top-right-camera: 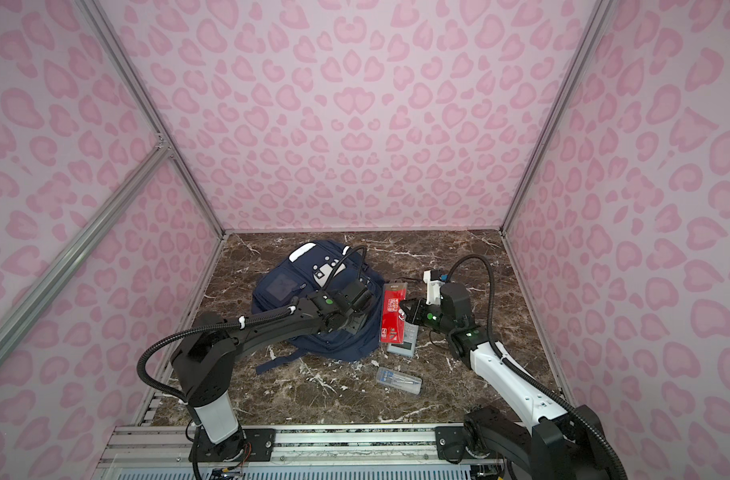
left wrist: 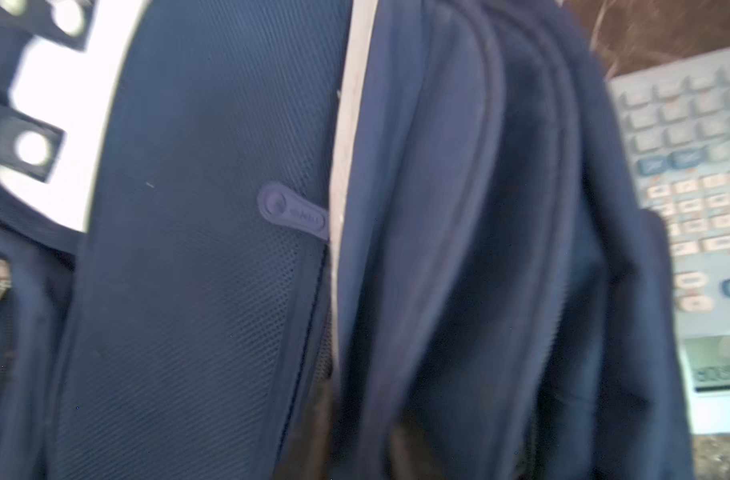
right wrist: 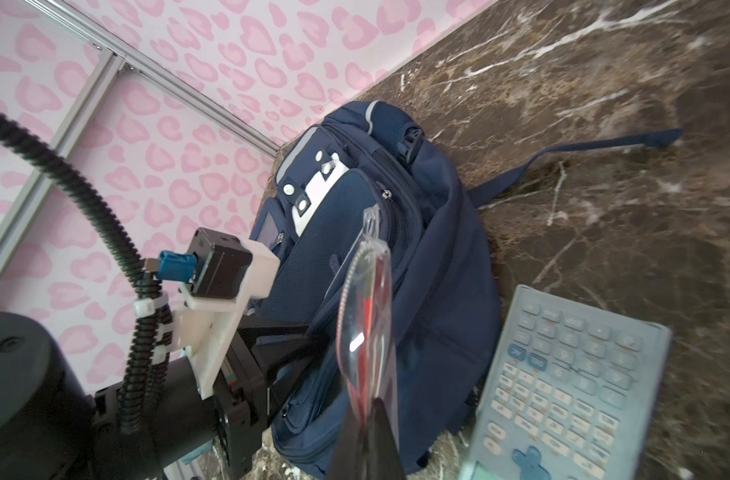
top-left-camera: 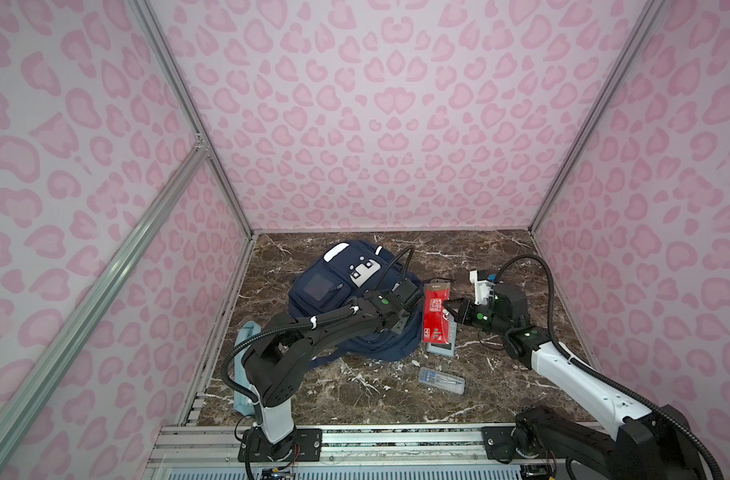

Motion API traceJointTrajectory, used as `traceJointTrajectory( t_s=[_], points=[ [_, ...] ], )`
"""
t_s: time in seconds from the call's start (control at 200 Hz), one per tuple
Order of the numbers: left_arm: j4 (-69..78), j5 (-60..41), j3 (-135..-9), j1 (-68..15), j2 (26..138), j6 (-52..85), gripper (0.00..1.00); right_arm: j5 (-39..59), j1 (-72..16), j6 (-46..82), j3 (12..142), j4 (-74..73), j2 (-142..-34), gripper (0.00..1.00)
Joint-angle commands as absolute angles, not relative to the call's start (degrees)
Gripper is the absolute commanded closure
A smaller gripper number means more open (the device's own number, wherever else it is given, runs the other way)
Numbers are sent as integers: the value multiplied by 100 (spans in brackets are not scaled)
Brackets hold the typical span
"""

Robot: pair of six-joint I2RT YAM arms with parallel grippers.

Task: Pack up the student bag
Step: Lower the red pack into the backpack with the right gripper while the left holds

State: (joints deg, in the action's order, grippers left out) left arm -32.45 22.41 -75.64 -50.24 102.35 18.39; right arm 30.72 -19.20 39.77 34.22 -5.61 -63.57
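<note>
Our left jaws are closing at the right edge of the student bag (top-left-camera: 326,291); we cannot tell if they pinch cloth. The bag lies on the desk (top-left-camera: 376,399). It looks soft and floppy, so we should grab its rim. Just right of the bag, our right jaws hold a red pack (top-left-camera: 435,320).

QR code on red packet (top-left-camera: 432,325); other lettering unreadable

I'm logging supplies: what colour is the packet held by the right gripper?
The packet is red with white print, shown best in a top view.
</note>
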Motion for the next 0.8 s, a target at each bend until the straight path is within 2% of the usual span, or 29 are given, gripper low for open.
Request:
traceJointTrajectory(
  t_s=[0.0, 0.235, 0.36, 0.45, 0.56, 0.665, 0.715, 0.73, 0.795],
  points=[
    [-3511, 2483, -7900, -4876, 9822, 1877, 97, 2593, -2171, 4659, 3359, -1235, -6485, 100],
    [-3778, 1937, -8409, -4459, 8944, 1961, 97, 1344, -3256, 5578, 3392, -2628, -7422, 100],
    [-3730, 1847, -8497, -4399, 8790, 1798, 97, 1236, -3623, 5730, 4037, -3574, -8820, 100],
    [-3790, 1867, -8517, -4283, 8784, 1820, 97, 930, -3851, 5642, 4905, -3501, -9885, 100],
    [-3841, 1662, -8534, -4182, 8737, 1986, 97, 913, -4007, 5974, 5837, -4169, -11264, 100],
    [-3776, 1678, -8452, -4167, 8675, 1951, 96, 997, -4177, 6158, 6692, -4208, -12116, 100],
    [-3829, 1778, -8410, -4141, 8668, 1975, 95, 1083, -4243, 6041, 6908, -3977, -12270, 67],
    [-3839, 1794, -8387, -4133, 8674, 1985, 95, 1120, -4259, 5998, 6930, -3928, -12276, 61],
    [-3796, 1742, -8248, -4096, 8660, 2037, 94, 1074, -4298, 5785, 6656, -3775, -12074, 47]
  ],
)
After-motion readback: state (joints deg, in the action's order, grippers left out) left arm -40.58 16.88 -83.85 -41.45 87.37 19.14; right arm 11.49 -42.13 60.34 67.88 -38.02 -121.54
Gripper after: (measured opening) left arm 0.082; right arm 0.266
